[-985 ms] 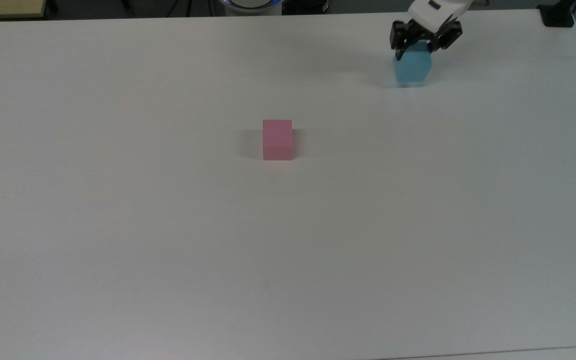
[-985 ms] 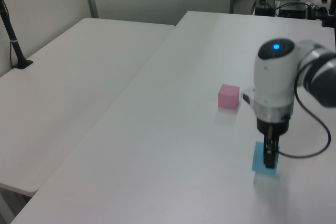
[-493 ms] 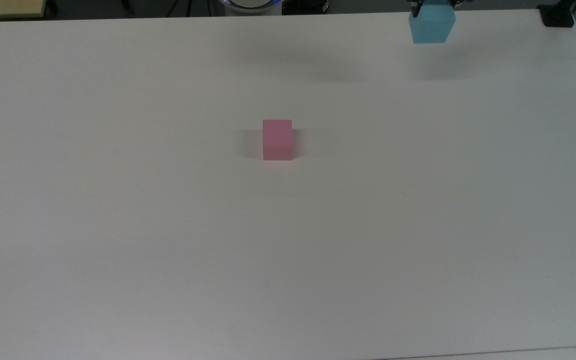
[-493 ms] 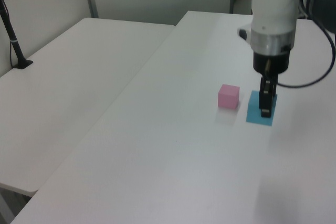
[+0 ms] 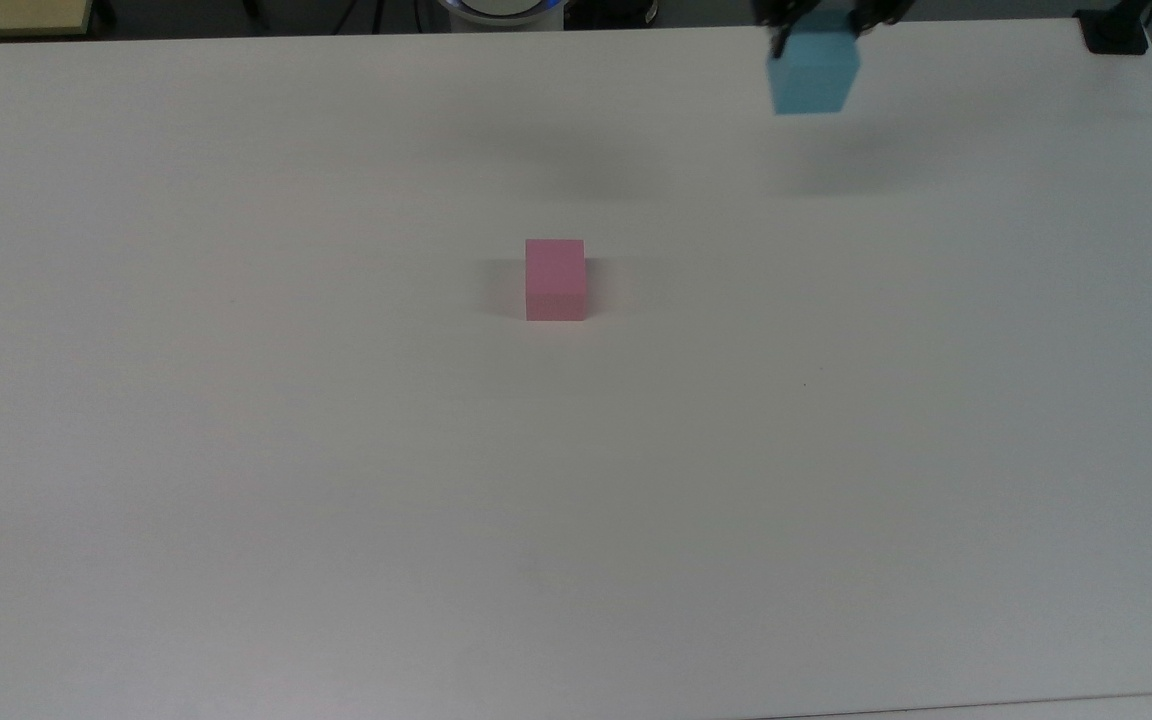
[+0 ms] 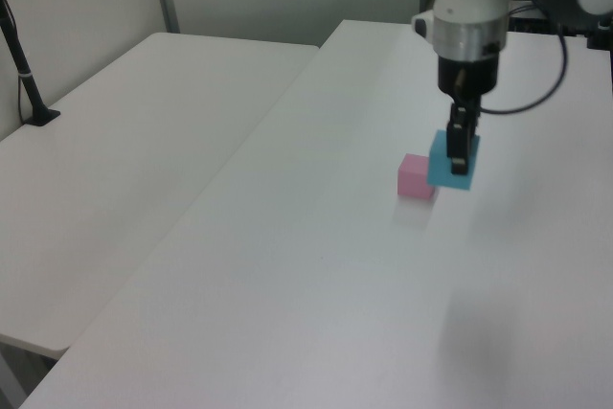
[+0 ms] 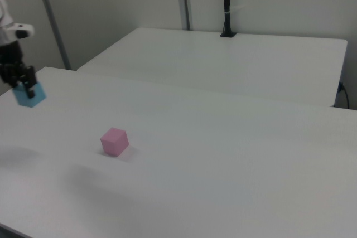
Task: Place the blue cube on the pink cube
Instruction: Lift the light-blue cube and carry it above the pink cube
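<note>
My claw grips the blue cube, lifted near the table's far edge; placing on the mid-table pink cube remains.

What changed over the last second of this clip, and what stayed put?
The gripper, shut on the blue cube, lifted it off the white table and is carrying it in the air toward the pink cube; in the left view it went from low near the table to beside the pink cube. The pink cube has not moved.
</note>
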Robot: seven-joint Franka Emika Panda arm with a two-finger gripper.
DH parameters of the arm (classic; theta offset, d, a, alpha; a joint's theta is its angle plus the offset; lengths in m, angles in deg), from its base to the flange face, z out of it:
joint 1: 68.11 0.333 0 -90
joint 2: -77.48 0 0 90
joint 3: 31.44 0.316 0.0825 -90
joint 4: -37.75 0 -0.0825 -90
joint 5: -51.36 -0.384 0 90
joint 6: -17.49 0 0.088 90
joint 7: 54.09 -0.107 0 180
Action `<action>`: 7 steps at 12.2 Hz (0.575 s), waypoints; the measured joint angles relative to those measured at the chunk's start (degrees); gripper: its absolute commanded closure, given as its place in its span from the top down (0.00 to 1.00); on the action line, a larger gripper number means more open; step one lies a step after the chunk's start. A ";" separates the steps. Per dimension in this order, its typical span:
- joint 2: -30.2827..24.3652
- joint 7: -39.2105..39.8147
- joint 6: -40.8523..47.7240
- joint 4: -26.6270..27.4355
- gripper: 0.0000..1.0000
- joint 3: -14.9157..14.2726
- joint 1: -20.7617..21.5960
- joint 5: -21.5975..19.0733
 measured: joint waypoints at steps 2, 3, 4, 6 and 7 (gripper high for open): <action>0.49 7.78 0.00 -1.24 0.21 -0.29 -7.83 0.05; 0.81 11.69 0.00 -1.98 0.21 -0.39 -12.13 0.05; 1.05 14.99 0.00 -2.43 0.21 -0.44 -15.92 0.04; 1.35 19.19 0.00 -2.67 0.21 -0.47 -21.69 0.04; 1.39 19.69 0.00 -2.68 0.21 -0.46 -22.88 0.04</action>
